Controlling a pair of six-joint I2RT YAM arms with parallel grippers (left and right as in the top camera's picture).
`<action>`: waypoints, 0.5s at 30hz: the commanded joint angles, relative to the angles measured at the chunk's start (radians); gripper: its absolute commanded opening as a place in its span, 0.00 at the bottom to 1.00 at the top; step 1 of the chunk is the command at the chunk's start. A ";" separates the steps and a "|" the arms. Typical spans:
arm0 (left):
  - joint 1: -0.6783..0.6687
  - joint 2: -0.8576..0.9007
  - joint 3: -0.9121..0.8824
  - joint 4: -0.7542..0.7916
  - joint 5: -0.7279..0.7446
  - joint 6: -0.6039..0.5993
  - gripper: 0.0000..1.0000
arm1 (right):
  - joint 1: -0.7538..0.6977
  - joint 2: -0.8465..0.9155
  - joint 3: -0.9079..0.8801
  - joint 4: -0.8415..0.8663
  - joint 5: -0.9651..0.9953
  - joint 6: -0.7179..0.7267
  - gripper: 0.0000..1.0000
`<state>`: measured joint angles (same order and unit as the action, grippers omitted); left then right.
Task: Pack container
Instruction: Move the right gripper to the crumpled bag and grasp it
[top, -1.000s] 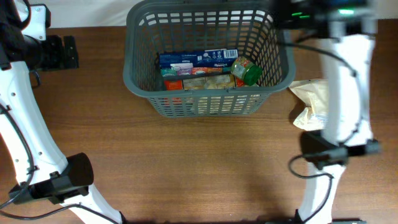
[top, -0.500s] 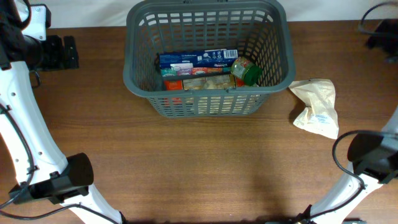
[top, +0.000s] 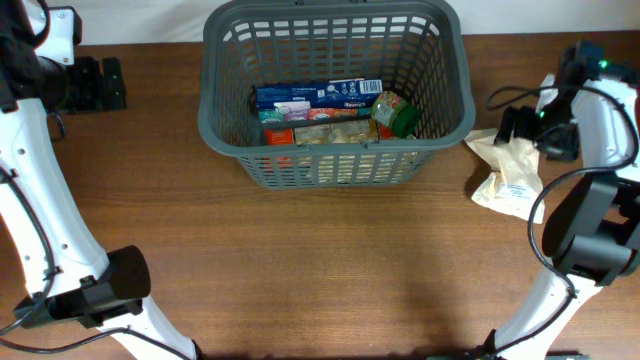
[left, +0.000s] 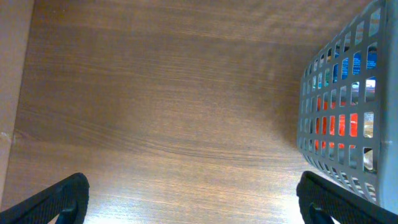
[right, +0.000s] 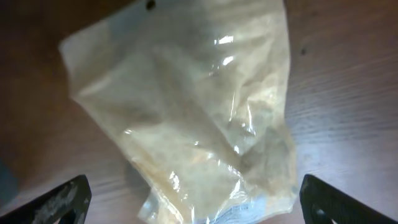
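The dark grey slotted container (top: 225, 130) stands at the back middle of the table and holds a blue box (top: 318, 95), other packets and a green-lidded jar (top: 396, 115). Its side also shows in the left wrist view (left: 348, 124). A pale plastic bag (top: 512, 178) lies on the table right of the container; it fills the right wrist view (right: 205, 124). My right gripper (top: 530, 130) is open just above the bag (right: 193, 199), its fingers wide either side. My left gripper (top: 100, 85) is open and empty at the far left (left: 193, 199), left of the container.
The table's far edge meets a white wall behind the container. Both arm bases stand at the front edge, the left base (top: 110, 285) and the right base (top: 590, 235).
The right arm swung away from above the container's back right, out of view to the right, then came down over the bag. The left arm and the basket contents have not moved.
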<state>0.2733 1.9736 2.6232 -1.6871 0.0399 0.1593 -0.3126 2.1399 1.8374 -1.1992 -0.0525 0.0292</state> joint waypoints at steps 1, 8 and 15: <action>0.000 -0.003 -0.005 0.000 -0.003 -0.012 0.99 | -0.006 -0.002 -0.092 0.040 0.008 -0.026 0.99; 0.000 -0.003 -0.005 0.000 -0.003 -0.012 0.99 | -0.006 -0.002 -0.241 0.149 0.007 -0.026 0.99; 0.000 -0.003 -0.005 0.000 -0.003 -0.012 0.99 | -0.006 -0.002 -0.324 0.214 0.000 -0.018 0.87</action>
<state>0.2733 1.9736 2.6232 -1.6867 0.0402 0.1593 -0.3145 2.1403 1.5455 -0.9962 -0.0502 0.0090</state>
